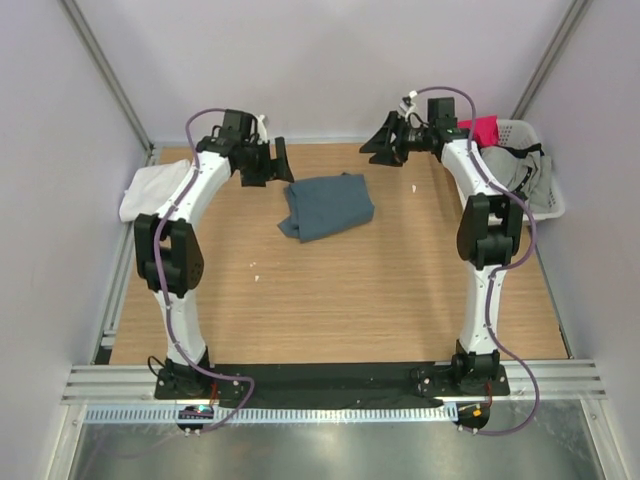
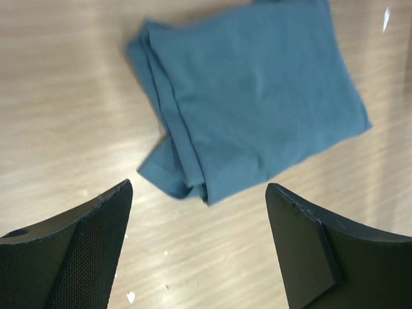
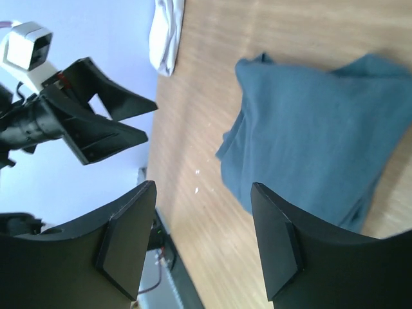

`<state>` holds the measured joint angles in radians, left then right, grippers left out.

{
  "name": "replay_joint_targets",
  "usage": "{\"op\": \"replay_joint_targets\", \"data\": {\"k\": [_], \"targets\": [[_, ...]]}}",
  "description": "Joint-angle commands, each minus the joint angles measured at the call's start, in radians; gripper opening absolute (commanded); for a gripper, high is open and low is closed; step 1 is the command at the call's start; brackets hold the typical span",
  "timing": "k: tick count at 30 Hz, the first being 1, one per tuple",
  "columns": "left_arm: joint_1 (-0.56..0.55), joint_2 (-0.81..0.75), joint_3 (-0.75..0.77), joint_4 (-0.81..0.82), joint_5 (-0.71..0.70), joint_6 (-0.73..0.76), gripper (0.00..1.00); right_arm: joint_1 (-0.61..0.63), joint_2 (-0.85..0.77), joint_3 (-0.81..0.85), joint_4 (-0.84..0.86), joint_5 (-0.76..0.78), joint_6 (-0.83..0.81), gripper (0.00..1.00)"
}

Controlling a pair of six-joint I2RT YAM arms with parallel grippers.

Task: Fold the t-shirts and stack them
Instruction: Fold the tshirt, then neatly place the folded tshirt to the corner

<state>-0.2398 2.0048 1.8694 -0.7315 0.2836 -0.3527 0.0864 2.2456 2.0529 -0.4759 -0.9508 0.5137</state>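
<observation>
Garment position: I found the slate-blue t-shirt (image 1: pixel 327 205) (image 2: pixel 257 96) (image 3: pixel 322 129) lying folded into a rough rectangle on the table (image 1: pixel 330 310), in the far central part of the wooden surface. Its layered edges were stacked along the side that faced the left arm, and one corner there was bunched and uneven. No gripper touched it.

The white t-shirt (image 1: pixel 150 190) (image 3: pixel 166 32) lay folded into a rough rectangle at the far left edge of the table, well apart from the blue one and partly behind the left arm's forearm in the overhead view.

I read the left gripper (image 1: pixel 270 160) (image 2: pixel 199 187) as raised above the table, just beside the far left side of the blue shirt. Its jaws stood wide apart with nothing between them. In its wrist view the shirt's bunched corner showed in the gap between them.

The right gripper (image 1: pixel 385 140) (image 3: pixel 203 187) was also raised, near the far right side of the blue shirt and pointing toward the left arm. Its jaws were likewise spread wide and held nothing.

A few small white flecks (image 1: pixel 255 268) lay on the wood nearer the arm bases. A white basket (image 1: pixel 550 200) stood beyond the table's right edge and held a grey garment (image 1: pixel 515 170) and a red garment (image 1: pixel 483 128).
</observation>
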Motion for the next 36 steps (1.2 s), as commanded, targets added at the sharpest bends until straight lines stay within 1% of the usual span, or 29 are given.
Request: {"op": "replay_joint_targets", "data": {"k": [1,2,3,6,16,20,28,33,36], "targets": [[0.036,-0.009,-0.09,-0.028,0.133,-0.057,0.85,0.047,0.008,-0.097,0.054,-0.12,0.092,0.66],[0.051,-0.008,-0.11,-0.01,0.175,-0.083,0.86,0.055,0.022,-0.123,0.056,-0.126,0.095,0.66],[0.057,-0.003,-0.124,0.001,0.196,-0.092,0.84,0.061,0.025,-0.137,0.063,-0.129,0.111,0.66],[0.069,0.026,-0.156,0.033,0.23,-0.126,0.82,0.088,0.042,-0.171,0.069,-0.138,0.118,0.66],[0.099,0.188,-0.135,0.099,0.305,-0.212,0.82,0.104,0.13,-0.168,0.079,-0.112,0.124,0.66],[0.099,0.242,-0.128,0.136,0.348,-0.261,0.81,0.104,0.154,-0.175,0.054,-0.1,0.095,0.66],[0.079,0.328,-0.101,0.198,0.391,-0.319,0.8,0.096,0.21,-0.177,0.019,-0.065,0.074,0.66],[0.042,0.364,-0.104,0.231,0.442,-0.367,0.77,0.093,0.241,-0.175,0.017,-0.059,0.077,0.66],[0.027,0.373,-0.119,0.256,0.466,-0.394,0.73,0.093,0.247,-0.172,0.02,-0.057,0.078,0.66]]}}
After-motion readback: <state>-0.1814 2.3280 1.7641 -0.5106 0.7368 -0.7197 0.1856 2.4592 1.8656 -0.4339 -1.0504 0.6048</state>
